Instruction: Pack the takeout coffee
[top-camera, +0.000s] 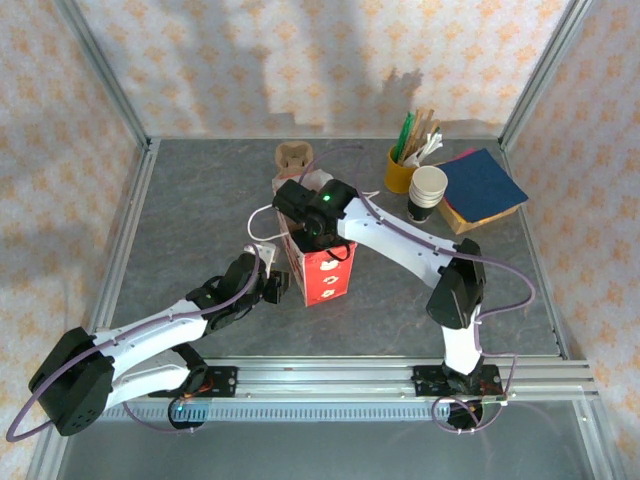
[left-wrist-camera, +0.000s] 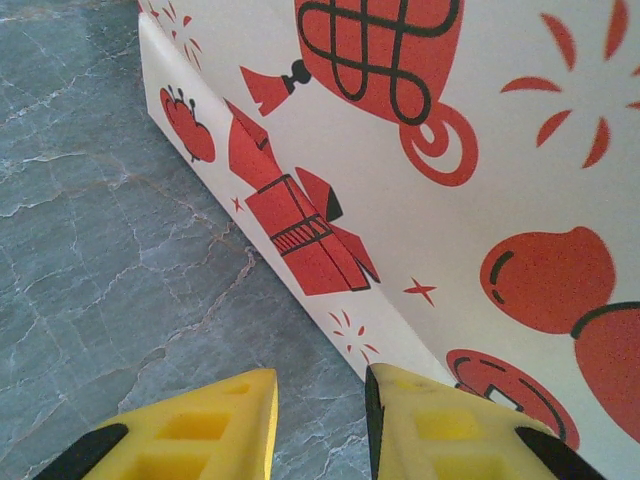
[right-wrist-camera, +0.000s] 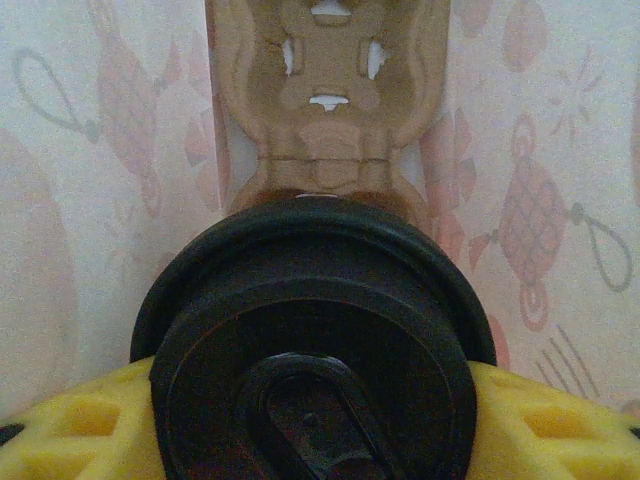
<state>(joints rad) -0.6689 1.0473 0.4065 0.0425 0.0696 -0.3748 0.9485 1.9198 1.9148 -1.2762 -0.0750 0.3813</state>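
The bench (top-camera: 200, 200) carries the paper bag (top-camera: 325, 275) upright at its centre. The yellow cup of sticks (top-camera: 400, 172), the stack of white cups (top-camera: 428, 190) and a blue pad (top-camera: 482, 183) stand close together at the far right.

The right arm reaches over the bag's open top. The left arm lies low against the bag's left side.

In the right wrist view a brown pulp carrier (right-wrist-camera: 330, 120) stands beyond the cup, between the bag's printed walls.

The takeout coffee (right-wrist-camera: 315, 300) sits inside the bag mouth. Its black lid faces the wrist camera, so its long axis runs along the right gripper (right-wrist-camera: 320, 420) and appears vertical. The yellow fingers (right-wrist-camera: 80, 430) are closed on it, one at each side of the lid.

The left gripper (left-wrist-camera: 320, 420) stands narrowly parted with nothing between its fingers. One finger is just beside the bag's lower fold.

Judgement: the right arm does the placing. Room is tight, with walls on both sides and the carrier ahead; descent should stay straight to avoid snagging the rim.
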